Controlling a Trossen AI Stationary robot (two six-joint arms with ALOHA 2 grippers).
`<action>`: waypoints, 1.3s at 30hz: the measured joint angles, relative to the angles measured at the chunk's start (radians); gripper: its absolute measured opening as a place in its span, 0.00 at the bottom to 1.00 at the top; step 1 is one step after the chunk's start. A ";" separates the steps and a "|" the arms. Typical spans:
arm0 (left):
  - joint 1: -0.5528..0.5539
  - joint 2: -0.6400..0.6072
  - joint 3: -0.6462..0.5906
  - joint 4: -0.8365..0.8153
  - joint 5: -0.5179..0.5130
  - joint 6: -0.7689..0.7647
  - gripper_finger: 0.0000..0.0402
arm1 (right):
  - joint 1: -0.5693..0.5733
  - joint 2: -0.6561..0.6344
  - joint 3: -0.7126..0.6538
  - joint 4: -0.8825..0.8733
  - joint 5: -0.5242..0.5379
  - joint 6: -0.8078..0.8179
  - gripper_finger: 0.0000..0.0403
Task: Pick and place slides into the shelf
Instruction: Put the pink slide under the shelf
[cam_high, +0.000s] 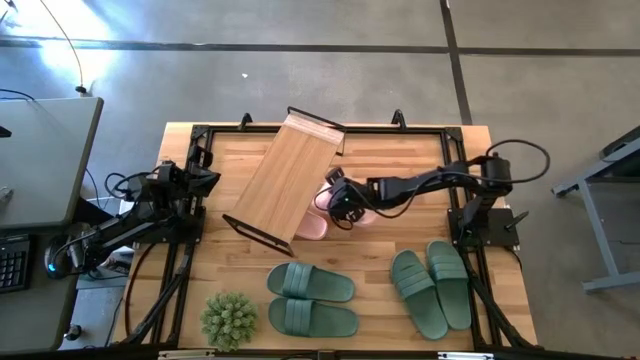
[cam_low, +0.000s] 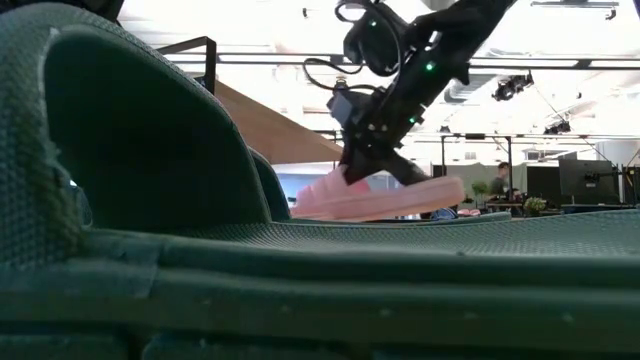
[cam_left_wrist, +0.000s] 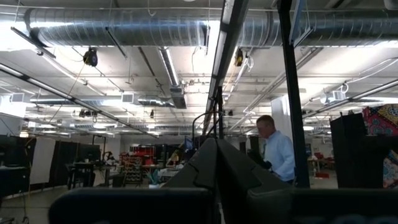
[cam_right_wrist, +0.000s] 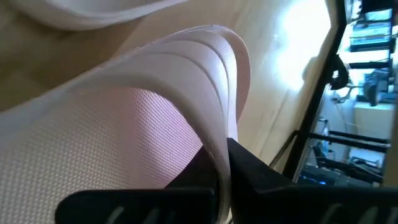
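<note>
The shelf (cam_high: 288, 178) lies tilted near the far edge of the table (cam_high: 380, 150), left of centre. My right gripper (cam_high: 343, 205), clamped on one slide (cam_high: 362, 214), sits just right of the shelf. Two pairs (cam_high: 310, 300) (cam_high: 432, 288) lie along the near edge; the plant ball (cam_high: 229, 320) occupies the near left corner.
</note>
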 joint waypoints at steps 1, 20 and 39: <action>0.000 0.000 0.000 0.000 0.000 0.000 0.00 | -0.003 0.005 0.000 0.024 -0.004 -0.004 0.00; 0.000 0.000 0.000 0.000 -0.001 0.001 0.00 | -0.045 0.139 0.000 0.251 0.029 0.010 0.00; 0.000 0.000 0.000 0.000 -0.015 0.001 0.00 | 0.010 0.140 0.000 0.351 -0.174 0.110 0.00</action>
